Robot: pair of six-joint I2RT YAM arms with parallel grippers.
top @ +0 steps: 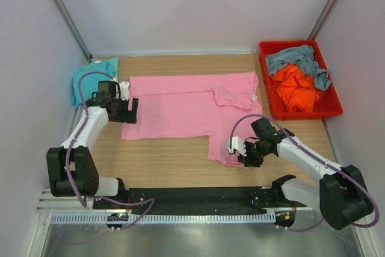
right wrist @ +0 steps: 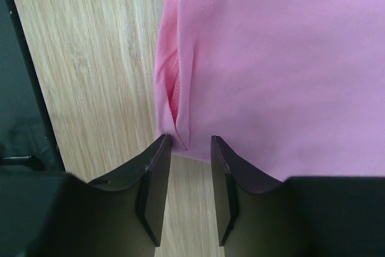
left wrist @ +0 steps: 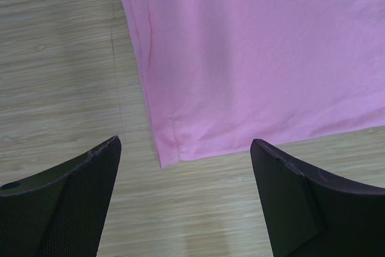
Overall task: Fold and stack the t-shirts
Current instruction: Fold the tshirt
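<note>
Here, right tool (right wrist: 190,141) half-open at t-shirt (right wrist: 289,58)

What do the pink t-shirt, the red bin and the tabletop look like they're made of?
The pink t-shirt: soft matte knit cloth, probably cotton; stitched hems, limp folds. The red bin: likely moulded plastic; smooth, rigid rim. The tabletop: light wood or wood-look laminate, matte; straight grain lines.

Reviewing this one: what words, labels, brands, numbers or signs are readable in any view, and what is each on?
No readable text in any view.
Small white speck, perhaps a tag, on the sleeve of the soft pink cloth t-shirt: too small to read.
Red plastic bin and light wooden table: no lettering visible.
</note>
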